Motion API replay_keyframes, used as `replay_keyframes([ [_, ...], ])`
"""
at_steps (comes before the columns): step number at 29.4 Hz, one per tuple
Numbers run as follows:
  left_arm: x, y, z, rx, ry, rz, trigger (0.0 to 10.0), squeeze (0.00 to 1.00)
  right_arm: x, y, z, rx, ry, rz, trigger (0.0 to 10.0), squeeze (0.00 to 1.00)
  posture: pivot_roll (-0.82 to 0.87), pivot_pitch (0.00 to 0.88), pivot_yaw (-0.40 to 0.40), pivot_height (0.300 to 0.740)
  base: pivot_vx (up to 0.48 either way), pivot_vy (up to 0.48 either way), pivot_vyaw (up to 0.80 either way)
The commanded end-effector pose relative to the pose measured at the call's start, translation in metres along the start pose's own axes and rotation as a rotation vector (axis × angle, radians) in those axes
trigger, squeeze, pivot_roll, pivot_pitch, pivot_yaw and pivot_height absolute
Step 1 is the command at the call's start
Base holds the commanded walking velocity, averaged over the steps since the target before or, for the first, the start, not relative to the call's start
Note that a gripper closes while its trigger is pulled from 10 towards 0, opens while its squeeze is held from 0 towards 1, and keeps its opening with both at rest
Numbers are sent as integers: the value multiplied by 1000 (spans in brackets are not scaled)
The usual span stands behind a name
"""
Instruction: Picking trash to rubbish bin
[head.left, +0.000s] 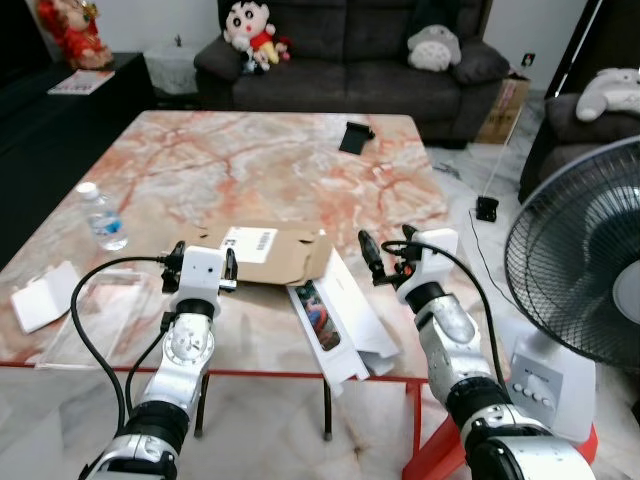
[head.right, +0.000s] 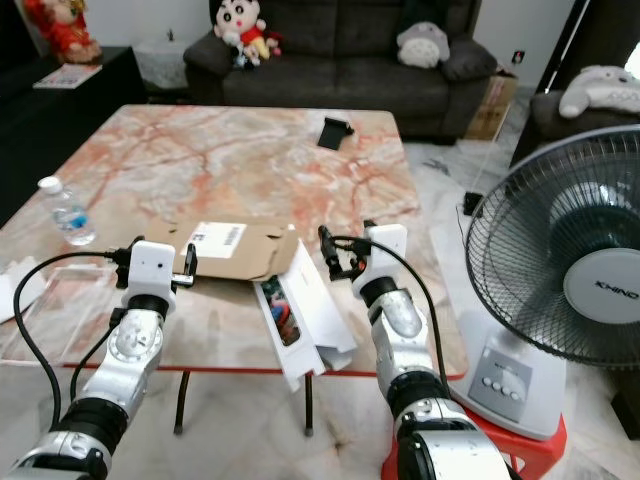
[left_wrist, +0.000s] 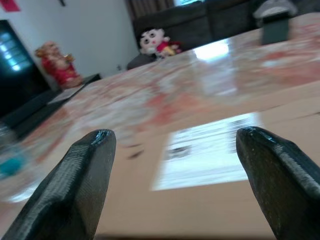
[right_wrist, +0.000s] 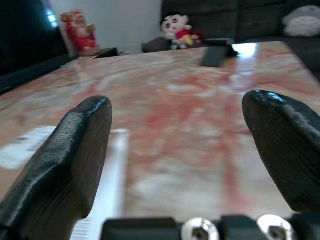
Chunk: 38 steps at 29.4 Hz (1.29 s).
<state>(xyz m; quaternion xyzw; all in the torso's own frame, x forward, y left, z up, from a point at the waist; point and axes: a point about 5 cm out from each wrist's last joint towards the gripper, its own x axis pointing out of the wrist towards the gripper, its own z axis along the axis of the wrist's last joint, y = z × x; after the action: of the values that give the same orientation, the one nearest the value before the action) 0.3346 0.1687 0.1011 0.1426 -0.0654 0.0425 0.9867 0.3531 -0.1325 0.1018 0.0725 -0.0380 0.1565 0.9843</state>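
- Left eye view gives me a pink-veined marble worktop (head.left: 300, 160) with a flat brown cardboard mailer bearing a white label (head.left: 268, 250) near its front edge.
- My left gripper (head.left: 204, 262) sits at the mailer's left end, fingers (left_wrist: 75, 185) spread apart and holding nothing; in the left wrist view the white label lies between them.
- My right gripper (head.left: 388, 252) hovers over the worktop just right of the mailer, fingers (right_wrist: 65, 155) also released and empty.
- An opened white box with a colourful inside (head.left: 335, 318) overhangs the front edge, its upper end touching the mailer's right side.
- A clear plastic water bottle with a white cap (head.left: 102, 217) stands upright to the left, apart from the mailer.
- A black standing fan (head.left: 585, 270) is beside the worktop on my right.
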Motion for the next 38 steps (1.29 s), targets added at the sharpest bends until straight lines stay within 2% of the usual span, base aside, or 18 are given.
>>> replay_keyframes([
  [1,3,-3,8,-10,-30,-10,10000,0,0,-6,5,-8,-16,-17,10000,0,18,0,-14,740,356,0,0],
  [9,3,-2,11,-11,-42,-9,10000,0,-1,-5,4,-6,-14,-16,10000,0,18,0,-13,740,353,0,0],
  [13,2,-7,16,4,-80,-63,10000,0,-1,-5,4,-6,-13,-16,10000,0,18,0,-13,740,0,0,0],
  [18,-1,-15,21,67,-124,-144,10000,0,-1,-5,2,-5,-10,-15,10000,0,18,0,-12,740,0,0,0],
  [24,-2,-15,23,101,-137,-170,10000,0,-1,-5,2,-5,-9,-15,10000,0,21,0,-13,740,0,0,0],
  [25,-2,-14,24,153,-145,-203,10000,0,-1,-5,2,-5,-8,-14,10000,0,22,0,-12,740,0,0,0],
  [27,-2,-14,24,167,-146,-213,10000,0,-1,-5,2,-5,-8,-13,10000,0,22,0,-12,740,0,0,0],
  [32,-2,-12,24,293,-160,-309,10000,0,-1,-3,1,-2,-8,-10,10000,0,22,0,-6,740,0,0,0],
  [34,-2,-12,24,293,-160,-309,10000,0,-1,-3,1,-2,-8,-10,10000,0,22,0,-6,740,0,0,0],
  [38,-4,-6,26,378,-175,-361,10000,0,-1,-2,1,-1,-7,-7,10000,0,22,0,-5,740,0,0,0],
])
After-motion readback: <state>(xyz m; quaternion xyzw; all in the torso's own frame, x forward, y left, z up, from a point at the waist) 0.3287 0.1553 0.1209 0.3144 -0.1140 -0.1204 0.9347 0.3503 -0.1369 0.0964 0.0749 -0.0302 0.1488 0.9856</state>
